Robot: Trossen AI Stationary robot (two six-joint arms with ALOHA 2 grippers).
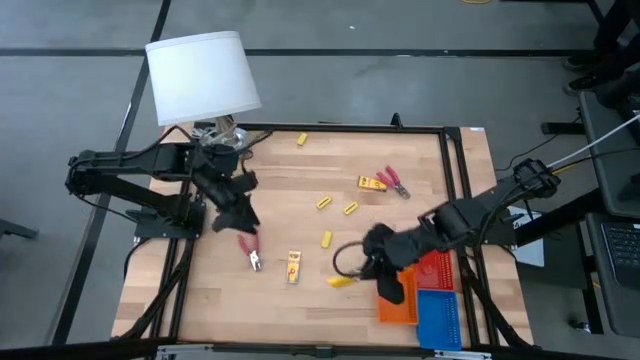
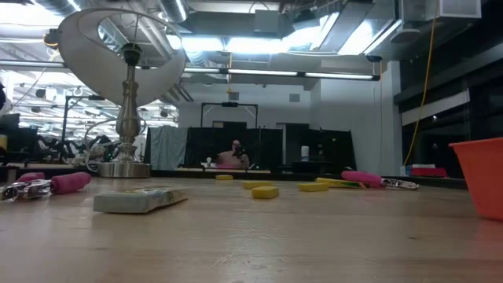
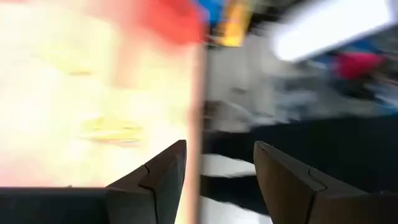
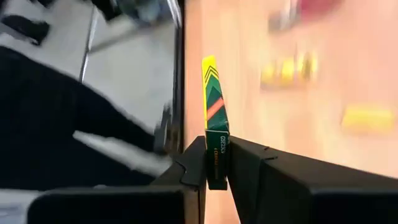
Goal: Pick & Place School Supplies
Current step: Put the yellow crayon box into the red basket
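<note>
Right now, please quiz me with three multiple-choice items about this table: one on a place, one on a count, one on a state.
1. Where are the trays?
A. on the left arm's side
B. in the middle
C. on the right arm's side

2. How many small yellow blocks lie on the table?
A. two
B. four
C. seven

3. What is the right gripper doing?
A. gripping a pack
B. hanging open
C. gripping scissors

Answers:
1 C: the high view shows them at the right edge.
2 B: four lie scattered on the wood.
3 A: the pack sits clamped between its fingers.
</note>
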